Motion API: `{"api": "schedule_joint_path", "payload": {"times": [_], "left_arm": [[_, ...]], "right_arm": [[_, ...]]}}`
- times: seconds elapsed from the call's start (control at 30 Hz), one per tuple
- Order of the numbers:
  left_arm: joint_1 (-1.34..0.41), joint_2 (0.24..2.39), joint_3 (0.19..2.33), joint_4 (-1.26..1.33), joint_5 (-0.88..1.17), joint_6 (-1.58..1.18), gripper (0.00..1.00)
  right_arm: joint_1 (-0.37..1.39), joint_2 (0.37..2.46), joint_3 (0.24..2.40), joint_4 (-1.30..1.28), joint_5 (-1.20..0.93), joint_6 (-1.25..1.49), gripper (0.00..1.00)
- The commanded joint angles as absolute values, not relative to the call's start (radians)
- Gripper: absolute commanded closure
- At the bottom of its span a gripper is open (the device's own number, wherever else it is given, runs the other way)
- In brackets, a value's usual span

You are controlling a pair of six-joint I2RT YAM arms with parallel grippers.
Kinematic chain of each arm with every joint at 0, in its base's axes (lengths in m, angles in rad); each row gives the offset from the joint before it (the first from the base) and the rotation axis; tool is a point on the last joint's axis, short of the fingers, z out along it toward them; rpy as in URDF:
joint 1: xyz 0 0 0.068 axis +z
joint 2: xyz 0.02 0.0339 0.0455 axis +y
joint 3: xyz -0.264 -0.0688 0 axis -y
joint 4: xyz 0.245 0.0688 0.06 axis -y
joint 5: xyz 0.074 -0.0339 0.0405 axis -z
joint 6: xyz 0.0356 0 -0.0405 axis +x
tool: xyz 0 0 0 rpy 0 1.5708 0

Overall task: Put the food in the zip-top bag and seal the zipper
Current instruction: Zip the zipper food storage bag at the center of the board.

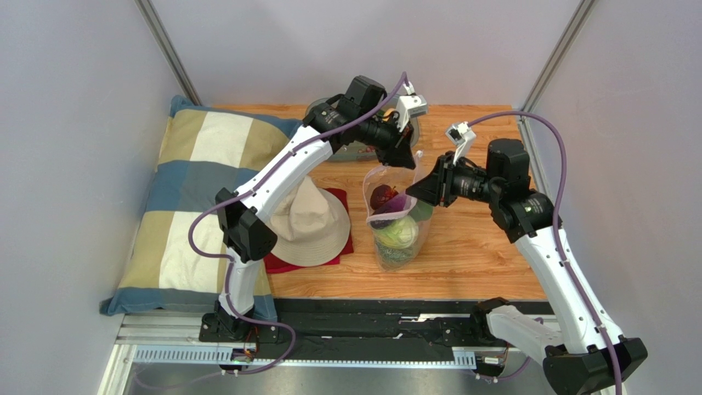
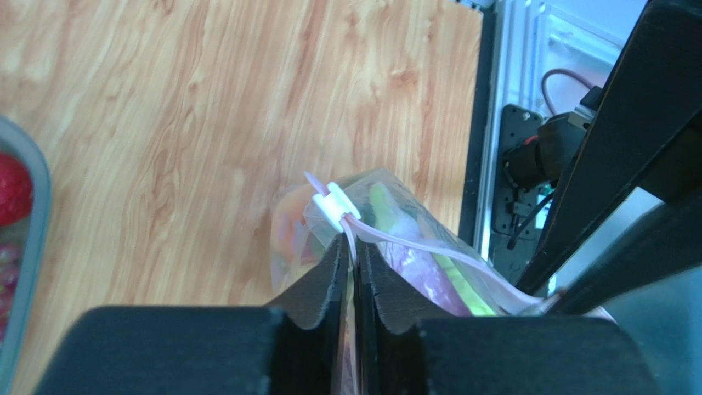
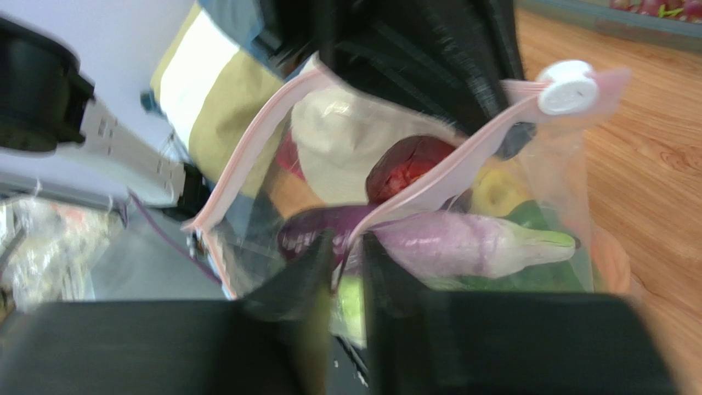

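Food (image 1: 394, 216) is already inside the zip-top bag (image 1: 401, 247), which stands on the counter (image 1: 478, 255) beside the hat (image 1: 309, 222). Its zipper (image 3: 461, 164) still gapes, so sealing remains. The left gripper (image 2: 352, 271) and right gripper (image 3: 346, 271) both have their jaws pinched almost closed on that strip.

zip-top bag (image 1: 414, 247): clear, you see straight through it
zipper (image 3: 453, 164): pale pink; slider (image 3: 567, 86) white
eggplant (image 3: 306, 232): dark purple
long vegetable (image 3: 461, 243): lilac, green tip
cabbage (image 1: 397, 233): pale green
round fruit (image 3: 404, 160): dark red
pillow (image 1: 198, 189): your blue, olive and white checks
hat (image 1: 309, 222): beige
cloth (image 1: 339, 199): red
table (image 1: 478, 255): orange-brown wood grain
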State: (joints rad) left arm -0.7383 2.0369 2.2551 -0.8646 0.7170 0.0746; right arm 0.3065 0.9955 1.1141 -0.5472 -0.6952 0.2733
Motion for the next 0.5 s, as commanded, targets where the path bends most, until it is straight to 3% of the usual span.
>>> {"api": "schedule_joint_path", "payload": {"times": [0.0,0.07,0.1,0.2,0.33,0.47], "left_arm": [[-0.741,2.013,2.244,-0.761,0.835,0.143,0.98],[-0.738,2.003,2.234,-0.744,0.845,0.181,1.0],[-0.733,2.003,2.235,-0.736,0.877,0.19,1.0],[-0.723,2.016,2.249,-0.739,0.984,0.238,1.0],[-0.69,2.025,2.246,-0.733,1.083,0.317,1.0],[-0.686,2.023,2.246,-0.733,1.117,0.385,1.0]], "right_arm": [[0.31,0.991,1.256,-0.67,-0.796,0.07,0.61],[0.289,0.98,1.282,-0.741,-0.798,0.017,0.5],[0.267,0.974,1.282,-0.753,-0.808,0.005,0.37],[0.138,0.972,1.292,-0.773,-0.859,-0.034,0.23],[-0.104,1.054,1.341,-0.807,-0.978,-0.183,0.23],[-0.202,1.149,1.393,-0.954,-1.144,-0.449,0.24]]}}
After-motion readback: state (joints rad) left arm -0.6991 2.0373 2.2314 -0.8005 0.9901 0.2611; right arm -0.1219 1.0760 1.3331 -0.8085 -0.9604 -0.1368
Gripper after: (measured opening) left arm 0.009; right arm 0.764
